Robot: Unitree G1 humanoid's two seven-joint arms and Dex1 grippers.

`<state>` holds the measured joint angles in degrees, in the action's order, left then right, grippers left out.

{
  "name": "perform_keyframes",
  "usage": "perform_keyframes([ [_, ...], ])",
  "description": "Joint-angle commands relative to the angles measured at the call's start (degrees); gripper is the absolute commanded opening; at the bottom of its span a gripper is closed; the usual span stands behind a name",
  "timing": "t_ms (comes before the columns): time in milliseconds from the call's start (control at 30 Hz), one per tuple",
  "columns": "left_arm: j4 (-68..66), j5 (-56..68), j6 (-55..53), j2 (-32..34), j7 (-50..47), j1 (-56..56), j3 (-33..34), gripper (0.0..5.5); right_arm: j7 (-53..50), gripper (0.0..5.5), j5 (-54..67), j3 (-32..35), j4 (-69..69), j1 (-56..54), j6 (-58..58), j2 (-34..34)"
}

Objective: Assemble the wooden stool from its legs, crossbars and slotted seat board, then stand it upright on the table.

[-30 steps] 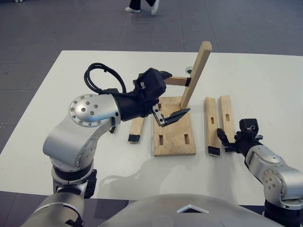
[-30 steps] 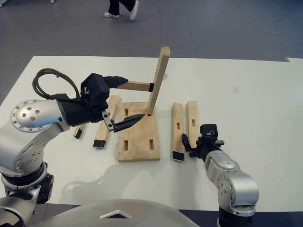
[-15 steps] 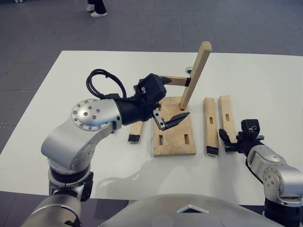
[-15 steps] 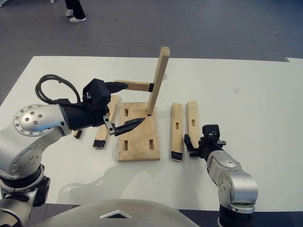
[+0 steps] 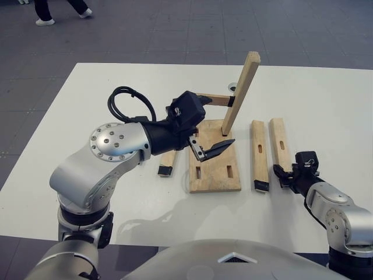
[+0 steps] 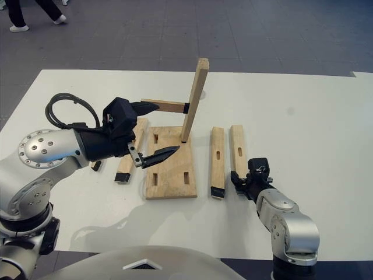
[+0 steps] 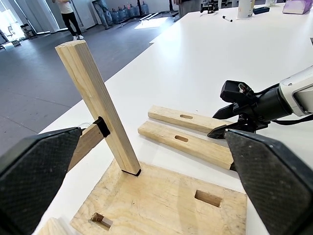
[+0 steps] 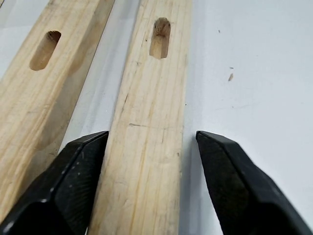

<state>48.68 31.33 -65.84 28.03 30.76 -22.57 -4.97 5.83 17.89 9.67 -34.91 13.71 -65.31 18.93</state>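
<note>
The slotted seat board (image 5: pixel 213 166) lies flat mid-table. One leg (image 5: pixel 240 90) stands upright in its far slot, and a crossbar (image 5: pixel 217 100) sticks out of that leg toward my left arm. My left gripper (image 5: pixel 211 123) hangs open over the board's far part, its upper finger at the crossbar's free end. Two slotted legs (image 5: pixel 258 153) (image 5: pixel 278 144) lie flat to the right of the board. My right gripper (image 8: pixel 154 181) is closing, with its fingers (image 8: pixel 73 181) on either side of the outer leg (image 8: pixel 151 112) near its front end.
Another leg (image 6: pixel 126 165) lies left of the board, partly under my left arm, with a smaller dark-tipped piece (image 6: pixel 96 165) beside it. The white table (image 5: pixel 326 99) has bare room at the right and along the front edge.
My right gripper has shifted slightly rightward, from between the two flat legs to the outer leg's near end. The left gripper has barely moved at the crossbar.
</note>
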Motion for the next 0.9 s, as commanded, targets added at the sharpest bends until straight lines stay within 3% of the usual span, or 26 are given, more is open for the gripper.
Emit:
perform_keyframes([
  [33, -1.09, 0.74, -0.49, -0.97, -2.16, 0.20, 0.37, 5.50, 1.86, 2.43, -0.78, -0.50, 5.80, 2.69, -0.57, 1.46],
  [100, -1.96, 1.55, -0.64, -1.69, -2.97, -0.05, 1.94, 5.50, 3.21, 2.13, -0.78, 0.86, 8.61, 0.96, 1.85, 2.53],
  [233, -3.97, 3.46, -0.69, -2.53, -4.06, -1.45, 4.89, 5.50, 5.83, 2.05, -0.34, 6.05, 15.71, -7.62, 8.43, 5.79],
  [367, -9.27, 9.14, -1.12, -5.10, -4.28, -5.08, 11.93, 5.50, 6.85, 2.05, 6.52, 16.20, 23.31, -29.84, 14.23, 7.20],
  [467, -18.52, 23.33, -3.25, -8.49, -3.37, -10.86, 22.58, 5.50, 11.43, 2.05, 19.85, 19.27, 24.30, -48.53, 13.38, 4.98],
  [533, -25.33, 32.94, -4.15, -8.16, -3.65, -15.39, 27.29, 5.50, 14.45, 2.05, 30.55, 20.44, 24.35, -55.42, 9.51, 3.35],
  [667, -43.09, 53.55, -5.43, -6.41, -6.38, -25.43, 31.99, 5.50, 27.76, 2.05, 49.47, 16.78, 27.50, -62.34, 0.09, 4.52],
  [900, -48.66, 62.29, -5.28, -2.09, -4.36, -25.33, 29.23, 5.50, 41.58, 2.05, 50.22, 5.34, 28.81, -62.37, -2.33, 8.83],
])
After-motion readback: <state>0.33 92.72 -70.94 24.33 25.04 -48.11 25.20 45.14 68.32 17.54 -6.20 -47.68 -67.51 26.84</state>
